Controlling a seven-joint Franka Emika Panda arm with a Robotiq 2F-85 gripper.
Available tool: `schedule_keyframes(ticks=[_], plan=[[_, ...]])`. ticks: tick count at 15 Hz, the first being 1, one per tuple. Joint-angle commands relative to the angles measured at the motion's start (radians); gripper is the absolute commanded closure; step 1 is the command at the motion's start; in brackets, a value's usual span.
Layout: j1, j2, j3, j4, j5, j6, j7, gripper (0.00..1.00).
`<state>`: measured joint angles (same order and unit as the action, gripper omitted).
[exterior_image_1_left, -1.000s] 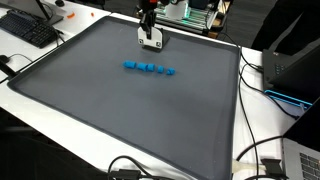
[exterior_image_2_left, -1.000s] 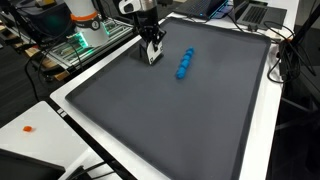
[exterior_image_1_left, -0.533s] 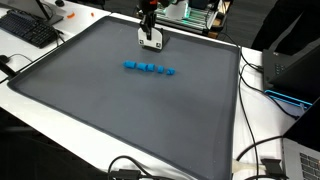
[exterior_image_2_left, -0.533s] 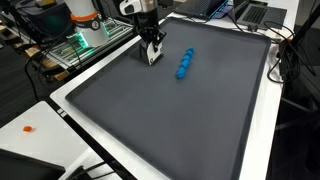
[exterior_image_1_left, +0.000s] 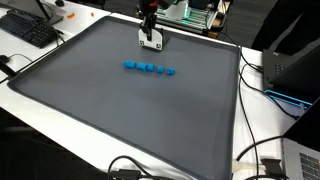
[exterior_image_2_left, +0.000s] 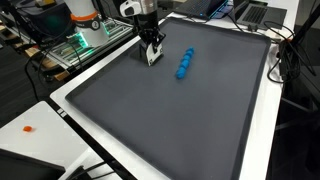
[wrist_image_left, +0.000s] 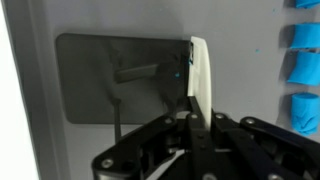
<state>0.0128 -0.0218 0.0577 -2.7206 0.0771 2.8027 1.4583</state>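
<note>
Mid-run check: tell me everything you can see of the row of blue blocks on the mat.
The blue blocks are five small, matte, cube-like pieces lying flat in one straight, close-set row on the dark grey mat. Small gaps show between neighbours. The wrist view catches only part of the row, at its right edge. The gripper is apart from them; only the mat touches them.

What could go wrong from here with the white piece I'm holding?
1. The gripper seems to pinch the thin white piece only at one end, so it may twist or slip.
2. The blue blocks lie in a row nearby; a low sweep that way could scatter them.
</note>
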Motion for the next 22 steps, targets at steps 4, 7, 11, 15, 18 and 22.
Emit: schedule_keyframes(ticks=[4, 7, 11, 15, 18, 22], plan=[[0.003, 0.028, -0.007, 0.002, -0.014, 0.031, 0.024, 0.99], [0.006, 0.038, -0.007, 0.004, 0.001, 0.015, 0.010, 0.99], [0.003, 0.032, -0.010, 0.010, -0.014, -0.032, 0.015, 0.71], [-0.002, 0.003, -0.020, 0.021, -0.107, -0.110, 0.044, 0.48], [-0.001, -0.037, -0.021, 0.044, -0.168, -0.176, 0.059, 0.26], [0.004, -0.079, -0.008, 0.087, -0.131, -0.261, 0.008, 0.00]])
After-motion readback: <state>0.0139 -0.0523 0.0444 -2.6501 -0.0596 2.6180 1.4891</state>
